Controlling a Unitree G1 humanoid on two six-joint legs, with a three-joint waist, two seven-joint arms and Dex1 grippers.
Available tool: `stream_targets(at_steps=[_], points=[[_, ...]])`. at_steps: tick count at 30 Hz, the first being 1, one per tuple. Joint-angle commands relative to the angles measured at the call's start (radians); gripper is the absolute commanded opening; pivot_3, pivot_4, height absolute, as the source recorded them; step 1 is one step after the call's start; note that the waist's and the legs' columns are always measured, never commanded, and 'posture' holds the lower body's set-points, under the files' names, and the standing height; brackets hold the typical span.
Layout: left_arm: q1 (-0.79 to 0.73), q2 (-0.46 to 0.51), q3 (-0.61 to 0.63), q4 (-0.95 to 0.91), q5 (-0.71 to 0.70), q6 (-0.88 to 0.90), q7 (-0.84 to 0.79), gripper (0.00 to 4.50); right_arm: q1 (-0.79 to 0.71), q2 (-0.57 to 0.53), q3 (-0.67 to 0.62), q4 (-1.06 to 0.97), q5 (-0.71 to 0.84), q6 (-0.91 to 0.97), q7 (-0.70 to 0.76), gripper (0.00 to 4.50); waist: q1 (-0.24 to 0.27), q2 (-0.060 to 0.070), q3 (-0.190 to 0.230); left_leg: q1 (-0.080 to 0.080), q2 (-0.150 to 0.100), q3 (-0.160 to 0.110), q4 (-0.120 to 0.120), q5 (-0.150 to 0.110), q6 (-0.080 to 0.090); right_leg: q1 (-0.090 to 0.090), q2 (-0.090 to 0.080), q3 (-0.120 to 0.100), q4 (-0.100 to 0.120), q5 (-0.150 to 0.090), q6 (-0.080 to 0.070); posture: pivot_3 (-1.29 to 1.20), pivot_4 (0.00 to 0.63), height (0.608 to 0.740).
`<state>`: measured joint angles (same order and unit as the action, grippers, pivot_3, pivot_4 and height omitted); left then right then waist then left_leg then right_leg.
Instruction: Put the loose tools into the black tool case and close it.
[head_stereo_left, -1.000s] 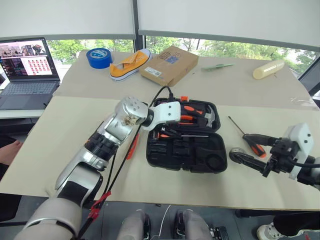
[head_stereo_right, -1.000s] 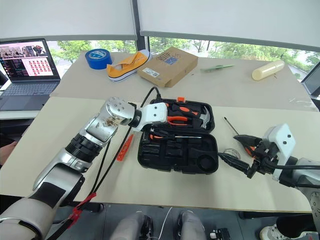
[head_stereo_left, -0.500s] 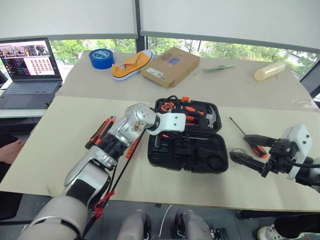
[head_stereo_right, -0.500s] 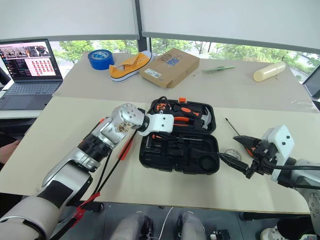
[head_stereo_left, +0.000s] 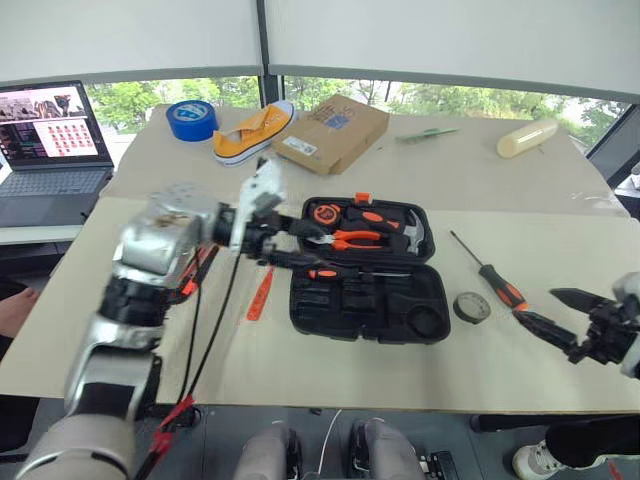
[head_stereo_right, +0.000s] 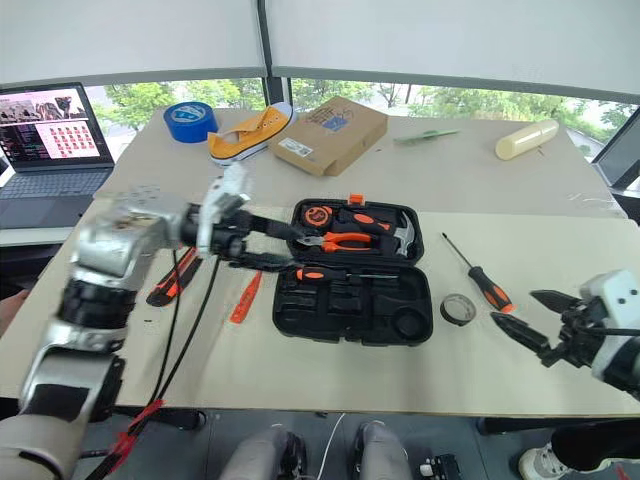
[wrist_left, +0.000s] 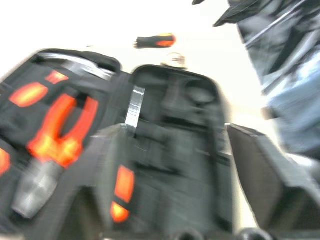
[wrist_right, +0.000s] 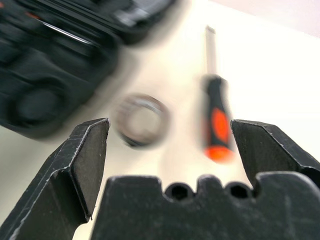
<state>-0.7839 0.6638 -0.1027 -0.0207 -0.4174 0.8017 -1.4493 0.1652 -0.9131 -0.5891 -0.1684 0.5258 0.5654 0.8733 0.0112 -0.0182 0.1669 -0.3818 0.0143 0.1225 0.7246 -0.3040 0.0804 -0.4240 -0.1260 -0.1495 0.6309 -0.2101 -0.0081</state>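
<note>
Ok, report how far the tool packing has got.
Done: one screwdriver lies across the open black tool case.

In hand: nothing; the left gripper hangs open at the case's left edge, and the right gripper is open over the table.

Left: the other screwdriver and small tape roll right of the case, the tester pen and utility knife on its left, then closing the case.

Black tool case (head_stereo_right: 360, 310): matt moulded plastic, ribbed slots. Pliers (head_stereo_right: 345, 240) inside case: glossy orange grips, dull grey metal jaws. Hammer head (head_stereo_right: 409, 234) beside pliers: bright polished metal. Screwdriver (head_stereo_right: 478, 277) beside case: thin metal shaft, glossy orange-black plastic handle. Tape roll (head_stereo_right: 459, 309) between case and screwdriver: dark, slight sheen. Table cover (head_stereo_right: 330, 370): matt beige, smooth. Cardboard box (head_stereo_right: 330, 133) beyond case: brown matt paper.
</note>
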Motion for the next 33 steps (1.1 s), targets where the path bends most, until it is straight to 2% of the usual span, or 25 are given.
stream_targets(at_steps=[1,9,12,16,20,23,29,33], points=[[0.026,0.048,0.043,-0.14,-0.113,0.054,-0.026,4.47,-0.136,-0.03,0.095,0.163,-0.068,-0.053,-0.003,4.5,-0.001,0.0,0.0,0.0,0.0,0.0,0.0,0.0,0.0,0.0,0.0,0.001,0.0,0.0,0.0,0.0,0.15,0.731],[0.048,0.052,0.079,-0.263,-0.209,0.108,0.102,4.47,-0.332,0.001,0.298,0.404,-0.188,-0.109,0.004,4.5,0.005,0.003,0.0,-0.002,-0.001,-0.001,0.002,0.0,0.0,0.0,0.0,0.001,0.0,0.003,-0.006,0.0,0.15,0.731],[0.059,0.066,0.09,-0.292,-0.243,0.132,0.137,4.47,-0.427,0.044,0.35,0.553,-0.249,-0.142,-0.059,4.5,-0.001,0.004,0.001,-0.002,-0.001,-0.001,0.002,0.0,-0.001,0.001,0.001,0.001,0.0,0.003,-0.005,0.0,0.15,0.731],[0.073,0.094,0.094,-0.32,-0.273,0.138,0.156,4.5,-0.464,0.062,0.353,0.616,-0.242,-0.169,-0.027,3.5,-0.003,0.004,0.001,-0.001,-0.001,-0.001,0.002,0.001,-0.002,0.001,0.001,0.002,0.0,0.001,-0.002,0.0,0.15,0.731],[0.081,0.116,0.086,-0.322,-0.28,0.121,0.163,4.5,-0.473,0.068,0.313,0.634,-0.2,-0.158,-0.007,2.01,-0.002,0.004,0.001,0.0,-0.001,-0.001,0.002,0.001,-0.002,0.001,0.001,0.002,0.0,0.001,-0.002,0.0,0.15,0.731],[0.094,0.146,0.079,-0.324,-0.278,0.107,0.147,4.5,-0.456,0.051,0.27,0.605,-0.165,-0.169,0.031,1.12,-0.002,0.005,0.001,-0.001,-0.001,-0.001,0.002,0.001,-0.002,0.001,0.001,0.002,0.0,0.001,-0.002,0.0,0.15,0.731],[0.142,0.228,0.056,-0.334,-0.235,0.036,0.098,4.5,-0.515,0.012,0.289,0.366,-0.055,-0.129,0.199,1.05,-0.011,0.014,0.006,-0.001,-0.001,0.0,0.001,0.001,-0.002,0.0,0.002,0.003,0.001,0.001,-0.001,0.0,0.15,0.731],[0.154,0.238,0.037,-0.323,-0.204,-0.018,0.107,4.5,-0.629,0.019,0.422,0.256,-0.072,-0.136,0.293,1.05,-0.019,0.015,0.006,0.0,0.0,0.0,-0.001,0.002,-0.004,-0.001,0.003,0.003,0.001,0.001,-0.001,0.0,0.15,0.731]])
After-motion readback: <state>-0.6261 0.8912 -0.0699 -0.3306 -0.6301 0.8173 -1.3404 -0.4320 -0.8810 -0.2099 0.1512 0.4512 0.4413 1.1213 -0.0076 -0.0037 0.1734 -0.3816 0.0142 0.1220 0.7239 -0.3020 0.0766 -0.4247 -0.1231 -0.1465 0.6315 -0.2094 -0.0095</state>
